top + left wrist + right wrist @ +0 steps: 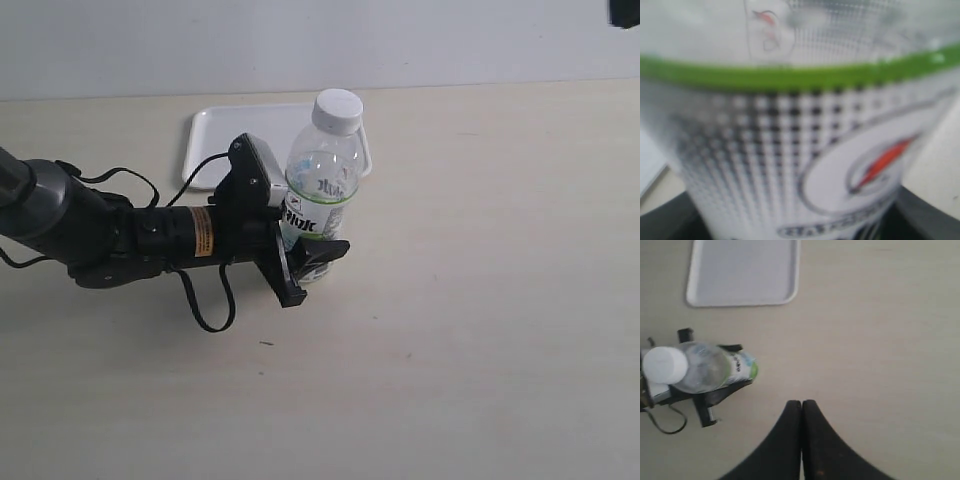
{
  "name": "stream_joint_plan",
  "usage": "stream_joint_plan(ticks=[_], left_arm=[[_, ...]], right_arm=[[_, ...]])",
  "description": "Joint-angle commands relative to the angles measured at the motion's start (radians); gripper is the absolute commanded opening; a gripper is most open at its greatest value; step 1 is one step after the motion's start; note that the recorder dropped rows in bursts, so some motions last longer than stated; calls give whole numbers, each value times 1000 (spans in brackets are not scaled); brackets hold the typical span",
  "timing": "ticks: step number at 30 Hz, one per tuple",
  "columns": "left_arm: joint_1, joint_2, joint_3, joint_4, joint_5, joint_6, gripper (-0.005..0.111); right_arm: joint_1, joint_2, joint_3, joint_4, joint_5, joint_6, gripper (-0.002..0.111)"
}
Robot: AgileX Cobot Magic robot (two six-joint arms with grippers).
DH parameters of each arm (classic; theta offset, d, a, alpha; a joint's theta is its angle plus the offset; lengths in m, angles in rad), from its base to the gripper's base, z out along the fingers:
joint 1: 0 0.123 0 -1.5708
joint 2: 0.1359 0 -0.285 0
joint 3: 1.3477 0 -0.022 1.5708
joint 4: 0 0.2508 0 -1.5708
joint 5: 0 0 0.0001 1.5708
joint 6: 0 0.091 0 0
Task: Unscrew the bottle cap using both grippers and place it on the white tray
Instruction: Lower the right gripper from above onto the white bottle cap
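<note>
The clear bottle (322,190) with its white-green label stands upright on the table just in front of the white tray (215,140). The white ribbed bottle cap (337,109) sits on its neck. My left gripper (312,265), on the dark grey arm, is shut on the bottle's lower body, one finger on each side. The label (790,150) fills the left wrist view, blurred. My right gripper (801,404) is shut and empty, high above the table to the right of the bottle (710,367) and cap (663,365). Only a dark corner of it (626,10) shows in the exterior view.
The tray (742,270) lies empty beyond the bottle. Black cables (205,305) loop from the left arm onto the beige table (480,300). A pale wall runs behind the table's far edge.
</note>
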Motion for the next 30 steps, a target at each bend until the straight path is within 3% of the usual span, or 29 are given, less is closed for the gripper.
stream_joint_plan(ticks=[1, 7, 9, 12, 14, 16, 30], left_arm=[[0, -7, -2, 22, 22, 4, 0], [0, -7, -2, 27, 22, 4, 0], [0, -7, -2, 44, 22, 4, 0], [0, -7, -2, 45, 22, 4, 0], [0, -7, -2, 45, 22, 4, 0], [0, -7, -2, 45, 22, 4, 0], [0, -7, -2, 45, 22, 4, 0]], right_arm=[[151, 119, -77, 16, 23, -13, 0], [324, 264, -163, -22, 23, 3, 3], [383, 325, -218, -27, 23, 3, 14], [472, 382, -303, -97, 23, 7, 48], [513, 397, -335, -219, 23, 60, 63], [541, 407, -345, -290, 23, 91, 63], [550, 466, -345, -281, 23, 109, 60]])
